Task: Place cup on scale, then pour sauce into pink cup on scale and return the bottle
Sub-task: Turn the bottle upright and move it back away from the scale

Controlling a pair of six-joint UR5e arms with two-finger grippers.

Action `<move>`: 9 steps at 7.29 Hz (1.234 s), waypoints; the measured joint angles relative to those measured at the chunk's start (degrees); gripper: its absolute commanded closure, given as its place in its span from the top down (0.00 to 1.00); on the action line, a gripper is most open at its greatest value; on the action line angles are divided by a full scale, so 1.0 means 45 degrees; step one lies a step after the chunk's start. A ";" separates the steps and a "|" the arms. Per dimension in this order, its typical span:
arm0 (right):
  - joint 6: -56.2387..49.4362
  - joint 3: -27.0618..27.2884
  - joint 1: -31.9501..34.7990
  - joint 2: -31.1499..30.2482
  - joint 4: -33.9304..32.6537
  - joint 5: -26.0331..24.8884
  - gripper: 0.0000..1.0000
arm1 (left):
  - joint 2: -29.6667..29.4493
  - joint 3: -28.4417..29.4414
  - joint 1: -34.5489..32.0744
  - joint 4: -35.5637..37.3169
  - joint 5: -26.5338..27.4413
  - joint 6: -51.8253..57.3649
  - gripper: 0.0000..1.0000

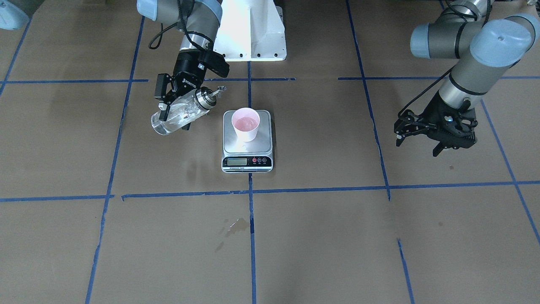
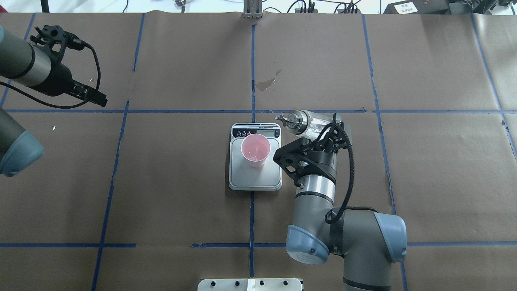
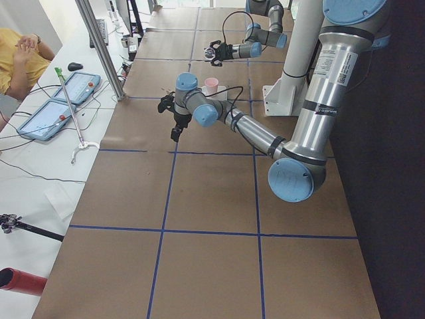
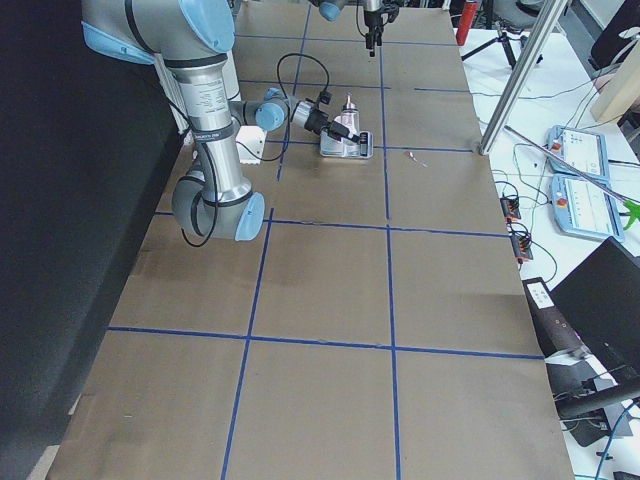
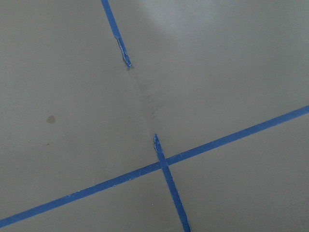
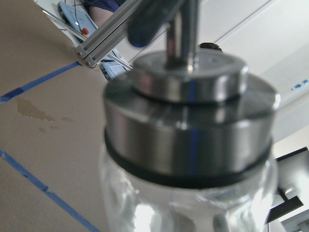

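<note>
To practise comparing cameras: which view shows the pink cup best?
Front-facing view: the cup stands unblocked on the scale, its inside visible. Overhead shows it well too; the left side view, tiny; right side view, unclear; wrist views, not at all.

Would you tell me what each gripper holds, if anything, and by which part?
The right gripper holds the glass bottle by its body; the left gripper, nothing.

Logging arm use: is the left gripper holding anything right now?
No, the left gripper hangs open above the table with nothing in it.
</note>
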 measured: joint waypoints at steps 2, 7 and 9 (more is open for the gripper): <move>0.2246 0.0257 -0.0026 -0.0931 0.2089 0.0133 0.00 | -0.0012 0.0001 0.0000 -0.0001 0.0000 0.0000 0.99; 0.6739 0.1033 -0.0041 -0.4730 0.6275 0.0426 0.00 | -0.0021 -0.0075 0.0000 -0.0001 0.0035 -0.0256 0.99; 0.6773 0.0380 -0.0062 -0.5152 0.7975 0.0410 0.00 | -0.0055 -0.0137 0.0000 -0.0001 0.0055 -0.0495 0.99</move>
